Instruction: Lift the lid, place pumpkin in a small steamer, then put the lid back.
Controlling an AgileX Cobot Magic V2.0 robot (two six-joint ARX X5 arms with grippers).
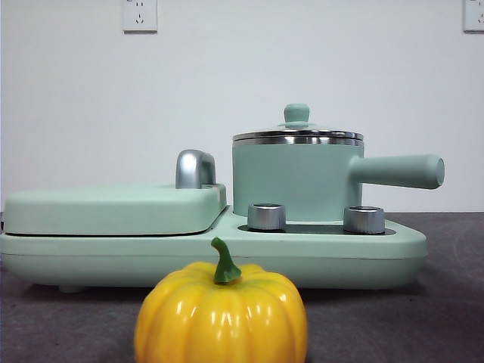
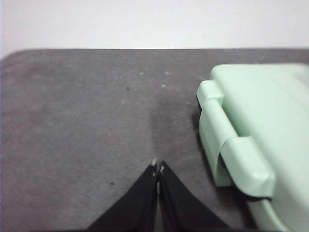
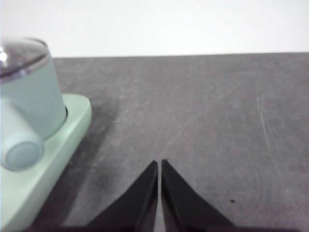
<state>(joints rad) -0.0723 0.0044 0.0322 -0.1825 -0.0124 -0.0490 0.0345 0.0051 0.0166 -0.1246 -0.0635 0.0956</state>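
Nearest, on grey table point(image 1: 454, 318): pumpkin point(image 1: 221, 318), upright, stem up. Behind, on mint cooker base point(image 1: 393, 257): small steamer point(image 1: 291, 178), lid point(image 1: 297, 134) on, long handle level, pointing right. Left gripper point(image 2: 158, 166) and right gripper point(image 3: 159, 164): jaws together, empty, above bare table.

A plain white wall point(image 1: 227, 83) stood behind the dark grey surface point(image 1: 446, 302), with one socket point(image 1: 140, 15) high at left and another point(image 1: 474, 15) at right.
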